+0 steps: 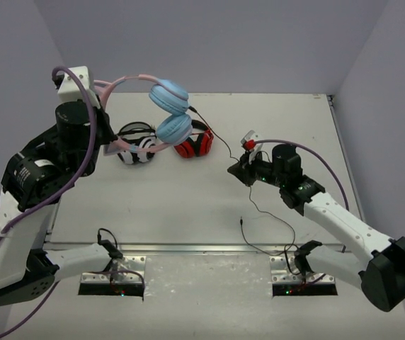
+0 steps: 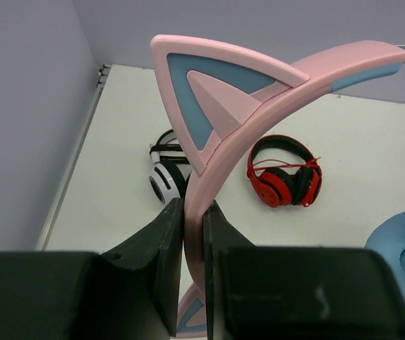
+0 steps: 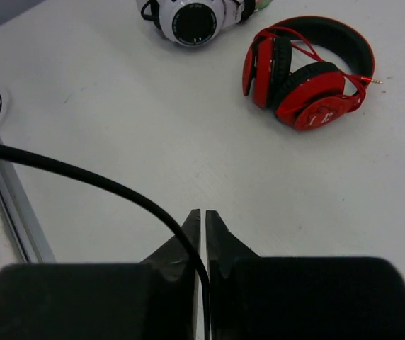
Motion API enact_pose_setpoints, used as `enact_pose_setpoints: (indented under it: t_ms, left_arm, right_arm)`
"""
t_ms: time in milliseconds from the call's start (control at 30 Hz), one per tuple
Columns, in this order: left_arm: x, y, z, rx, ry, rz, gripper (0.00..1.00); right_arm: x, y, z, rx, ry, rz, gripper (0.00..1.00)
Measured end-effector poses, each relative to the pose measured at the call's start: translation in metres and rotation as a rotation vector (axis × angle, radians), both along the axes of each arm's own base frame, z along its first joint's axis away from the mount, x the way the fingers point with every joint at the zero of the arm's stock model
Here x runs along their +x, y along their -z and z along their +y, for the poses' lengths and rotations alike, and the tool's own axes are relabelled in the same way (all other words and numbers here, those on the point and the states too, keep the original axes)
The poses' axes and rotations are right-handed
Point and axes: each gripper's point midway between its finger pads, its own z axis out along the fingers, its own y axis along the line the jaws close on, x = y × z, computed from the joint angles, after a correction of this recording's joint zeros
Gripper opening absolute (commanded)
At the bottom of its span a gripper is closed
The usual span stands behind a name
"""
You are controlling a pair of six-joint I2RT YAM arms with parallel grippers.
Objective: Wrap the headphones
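— Light falls bright and even from overhead; the white table (image 1: 188, 205) shows no glare.
— Shadows are soft and faint, just a grey smudge under the red headphones (image 3: 309, 92).
— The top view is sharp throughout. In both wrist views the near fingers (image 2: 156, 262) are dark, blurred and featureless.
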Motion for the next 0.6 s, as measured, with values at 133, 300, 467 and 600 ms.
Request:
enact_pose_setpoints:
  t_ms: [133, 300, 467, 600]
  left_arm:
    - [0.008, 0.010, 0.005, 0.051, -0.040, -0.023, 0.00]
    - [0.024, 0.077, -0.009, 0.199, 0.034, 0.044, 0.00]
    - [0.039, 0.145, -0.056, 0.363, 0.252, 0.179, 0.00]
    - [0.038, 0.182, -0.120, 0.461, 0.468, 0.230, 0.00]
  right_arm:
    - [-0.006, -0.012, -0.014, 0.018, 0.061, -0.054, 0.01]
    - [0.004, -0.072, -0.060, 0.026, 0.305, -0.242, 0.01]
    - [0.013, -0.137, -0.080, -0.003, 0.400, -0.351, 0.01]
    - [0.012, -0.161, -0.064, -0.058, 0.309, -0.369, 0.01]
